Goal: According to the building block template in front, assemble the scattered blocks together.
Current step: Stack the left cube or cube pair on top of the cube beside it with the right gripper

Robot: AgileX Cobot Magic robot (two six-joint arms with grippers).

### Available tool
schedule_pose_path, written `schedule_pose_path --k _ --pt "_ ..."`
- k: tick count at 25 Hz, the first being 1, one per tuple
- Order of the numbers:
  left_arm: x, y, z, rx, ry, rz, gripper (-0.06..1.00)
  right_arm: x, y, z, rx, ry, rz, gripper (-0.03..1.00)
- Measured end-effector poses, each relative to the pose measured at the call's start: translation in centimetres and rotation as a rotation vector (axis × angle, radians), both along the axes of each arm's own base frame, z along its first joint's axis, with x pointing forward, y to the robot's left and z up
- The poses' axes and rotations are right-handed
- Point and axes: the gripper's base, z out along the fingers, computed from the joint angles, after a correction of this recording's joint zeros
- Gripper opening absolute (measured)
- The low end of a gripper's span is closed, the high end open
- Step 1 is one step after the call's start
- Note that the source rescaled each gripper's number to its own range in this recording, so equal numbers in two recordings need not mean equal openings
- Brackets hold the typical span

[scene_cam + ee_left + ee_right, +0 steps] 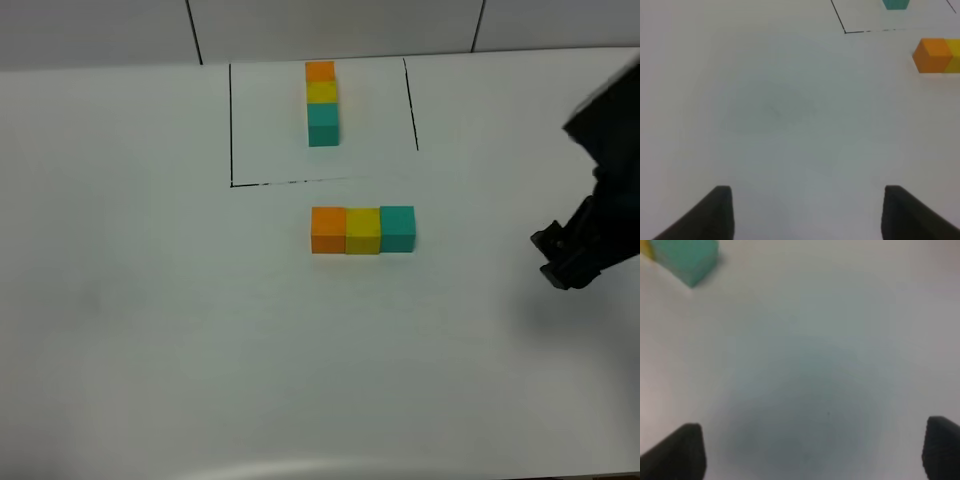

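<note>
- Blocks first: I am seeing the orange cube [328, 229], yellow cube [363, 230] and teal cube [397, 228] sitting in a touching row mid-bench, just on the near side of the black drawn lines [231, 120] framing the building block template [322, 102].
- I am judging the colour order as matching, so I am treating this as a checking step. Any tightening nudge should be coming squarely and lightly from the teal end.
- I am reading the right hand [552, 260] as wide apart and empty, well clear of the row. The left hand [807, 212] is likewise gaping, holding nothing.
- I am working over a plain white bench [150, 330]; pale panels [330, 25] with dark seams are lining the far side.
</note>
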Motion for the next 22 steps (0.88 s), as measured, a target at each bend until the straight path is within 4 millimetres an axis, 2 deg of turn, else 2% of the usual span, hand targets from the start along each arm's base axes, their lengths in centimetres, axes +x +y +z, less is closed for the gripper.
schedule_pose_path --k 4,6,12,14,17,22 --pt "0.0 0.0 0.0 0.0 0.0 0.0 0.35 3.1 4.4 -0.7 -0.196 0.077 0.273 0.75" --pt "0.0 0.0 0.0 0.0 0.0 0.0 0.35 4.8 7.1 -1.9 -0.261 0.113 0.383 0.75" --pt "0.0 0.0 0.0 0.0 0.0 0.0 0.35 9.8 15.1 -4.4 -0.302 0.17 0.598 0.75" --pt "0.0 0.0 0.0 0.0 0.0 0.0 0.35 10.9 17.0 -5.9 -0.31 0.225 0.652 0.75" --pt "0.0 0.0 0.0 0.0 0.0 0.0 0.35 12.0 18.4 -8.2 -0.338 0.314 0.69 0.75" --pt "0.0 0.0 0.0 0.0 0.0 0.0 0.35 12.9 18.7 -11.0 -0.378 0.389 0.71 0.75"
